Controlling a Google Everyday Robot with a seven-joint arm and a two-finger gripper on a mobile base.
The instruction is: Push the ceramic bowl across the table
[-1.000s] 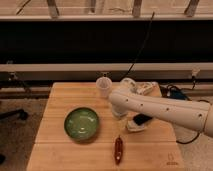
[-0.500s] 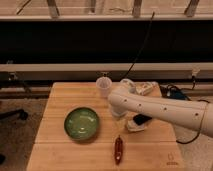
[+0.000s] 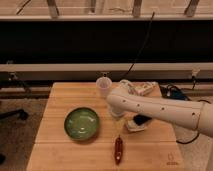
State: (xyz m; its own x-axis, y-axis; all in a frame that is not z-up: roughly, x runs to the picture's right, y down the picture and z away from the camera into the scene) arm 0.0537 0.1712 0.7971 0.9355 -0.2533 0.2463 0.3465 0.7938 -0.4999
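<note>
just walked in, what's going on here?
A robot arm reaches in from the right over the table. Its gripper points down just right of the bowl, not visibly touching it. The bowl sits left of centre; a cup stands behind it near the far edge.

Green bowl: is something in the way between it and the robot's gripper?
Nothing visible is. The gripper hangs just right of the ceramic bowl, with only bare table between them. The white cup sits farther back, out of the way.
</note>
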